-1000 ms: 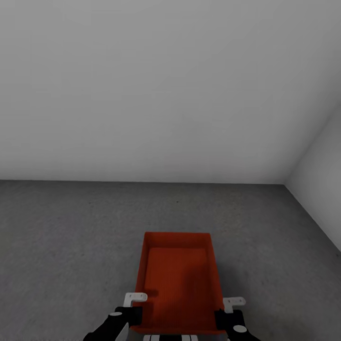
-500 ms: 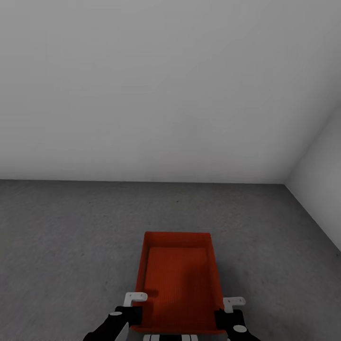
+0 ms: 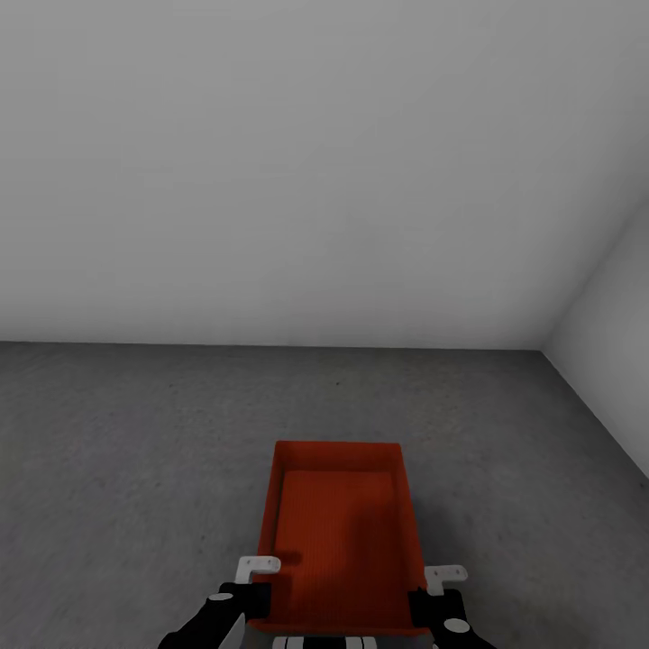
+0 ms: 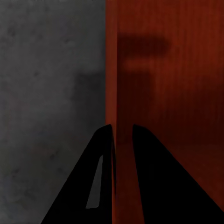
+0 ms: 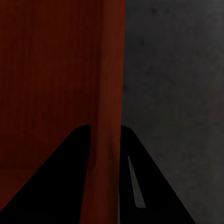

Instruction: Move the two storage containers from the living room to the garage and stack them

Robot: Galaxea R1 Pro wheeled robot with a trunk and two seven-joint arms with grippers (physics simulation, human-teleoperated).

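Looking through the head camera, I see one orange-red rectangular lidless box with thin straight walls (image 3: 338,532) low in the picture, at about 6 o'clock from the centre, over the dark grey rough concrete floor (image 3: 135,451). I cannot tell whether the box rests on the floor or hangs just above it. Its long sides run away from me, and its inside is finely ribbed.

My left gripper (image 3: 255,597) is at the near left corner of the box, and my right gripper (image 3: 424,602) is at the near right corner. In the left wrist camera the two black fingers (image 4: 98,186) stand on both sides of the left wall of the box (image 4: 163,93), one outside over the floor (image 4: 46,93) and one inside, so the jaws are clamped on this wall. The right wrist camera gives the same: the jaws are pressed on the right wall of the box (image 5: 109,93), with the black fingers (image 5: 154,186) on each side and the floor (image 5: 177,70) beyond.

Behind the box a plain white-grey wall (image 3: 270,180) rises at 12 o'clock, and a second wall (image 3: 613,342) meets it in a corner at about 3 o'clock.
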